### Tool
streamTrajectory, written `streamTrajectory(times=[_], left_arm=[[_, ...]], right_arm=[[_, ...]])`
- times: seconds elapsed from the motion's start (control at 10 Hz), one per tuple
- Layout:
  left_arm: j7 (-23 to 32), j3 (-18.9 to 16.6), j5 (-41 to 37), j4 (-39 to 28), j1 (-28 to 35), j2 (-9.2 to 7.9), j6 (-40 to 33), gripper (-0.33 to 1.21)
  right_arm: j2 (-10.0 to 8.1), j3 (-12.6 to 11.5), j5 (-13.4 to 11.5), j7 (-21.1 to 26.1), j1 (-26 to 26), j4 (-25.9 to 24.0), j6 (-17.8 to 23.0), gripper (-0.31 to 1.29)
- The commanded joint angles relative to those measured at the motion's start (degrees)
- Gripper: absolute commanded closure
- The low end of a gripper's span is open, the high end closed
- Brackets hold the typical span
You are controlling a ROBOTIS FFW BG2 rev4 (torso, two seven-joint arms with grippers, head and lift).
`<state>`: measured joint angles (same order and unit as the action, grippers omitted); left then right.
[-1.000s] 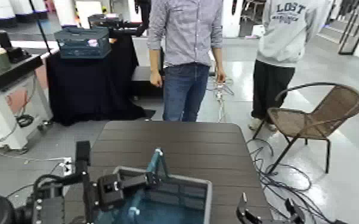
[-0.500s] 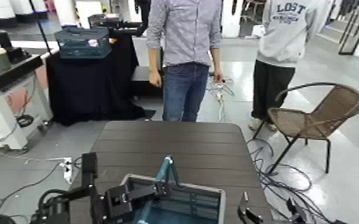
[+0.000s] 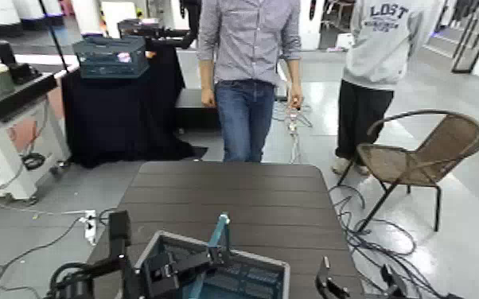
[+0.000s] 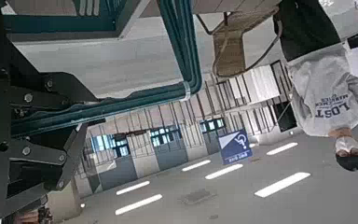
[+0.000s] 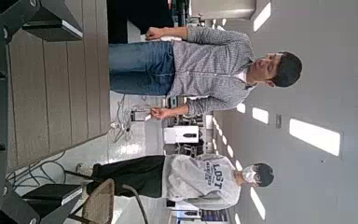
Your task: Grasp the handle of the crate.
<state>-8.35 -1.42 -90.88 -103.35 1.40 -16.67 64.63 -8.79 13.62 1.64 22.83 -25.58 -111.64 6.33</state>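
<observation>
Head view: left jaws clamped on handle, crate partly cut off

Your left gripper (image 3: pixel 216 255) is at the crate (image 3: pixel 254 257), over its open top, its jaws together on the teal handle (image 3: pixel 221 232). In the left wrist view, the handle's strips run in between the jaws; the exact contact is hard to make out against the dark gripper parts. The handle stands raised above the rim, and its nearer end is hidden or out of frame.

The crate is at the near part of the tabletop (image 3: pixel 235 187), its rim askew to the slats. The lower frame edge cuts off its near side, and your left arm covers part of the left side. You cannot tell whether its base touches the tabletop.

Your right gripper (image 3: pixel 359 278) is idle at the tabletop's near right, jaws apart, well clear of the handle. Two people (image 3: pixel 249 64) (image 3: pixel 382 71) stand beyond; the head view crops both heads.
</observation>
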Motion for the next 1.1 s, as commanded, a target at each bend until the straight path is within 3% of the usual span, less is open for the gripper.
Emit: streamTrajectory(times=[0.1, 0.4, 1.1], left_arm=[[-0.71, -0.78, 0.00, -0.27, 0.27, 1.47, 0.41, 1.20], [-4.31, -0.52, 0.00, -0.10, 0.36, 2.44, -0.38, 1.20], [-5.45, -0.87, 0.00, 0.34, 0.89, 3.49, -0.38, 1.20]], right_arm=[[0.44, -0.26, -1.29, -0.95, 0.00, -0.24, -0.27, 0.15], [0.53, -0.08, -1.47, -1.03, 0.09, -0.24, -1.15, 0.15], [0.53, 0.01, -1.11, -2.18, 0.26, -0.95, -3.17, 0.15]])
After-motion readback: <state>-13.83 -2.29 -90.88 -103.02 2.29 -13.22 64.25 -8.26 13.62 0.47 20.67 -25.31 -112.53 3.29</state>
